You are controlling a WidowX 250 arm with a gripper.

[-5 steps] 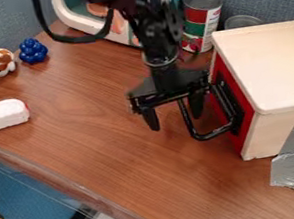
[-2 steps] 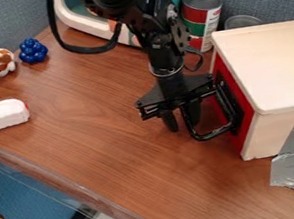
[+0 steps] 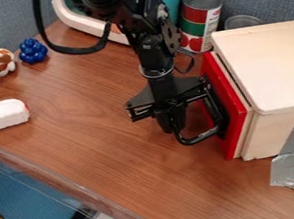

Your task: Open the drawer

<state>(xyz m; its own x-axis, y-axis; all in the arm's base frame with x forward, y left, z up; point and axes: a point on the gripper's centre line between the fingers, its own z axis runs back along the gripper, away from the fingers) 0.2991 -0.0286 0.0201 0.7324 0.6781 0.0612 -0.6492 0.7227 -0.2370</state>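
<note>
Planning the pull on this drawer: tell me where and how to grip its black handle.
Best gripped, I'd judge, on the outer bar of the handle, farthest from the red drawer front. Come from above, closing across the bar: the handle juts out as an open loop, leaving a gap between bar and front to reach into.

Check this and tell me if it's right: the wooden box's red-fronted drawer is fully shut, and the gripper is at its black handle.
Wrong on one point: the camera view shows the red-fronted drawer slightly open, with a narrow gap at the wooden box. The gripper is at its black handle.
</note>
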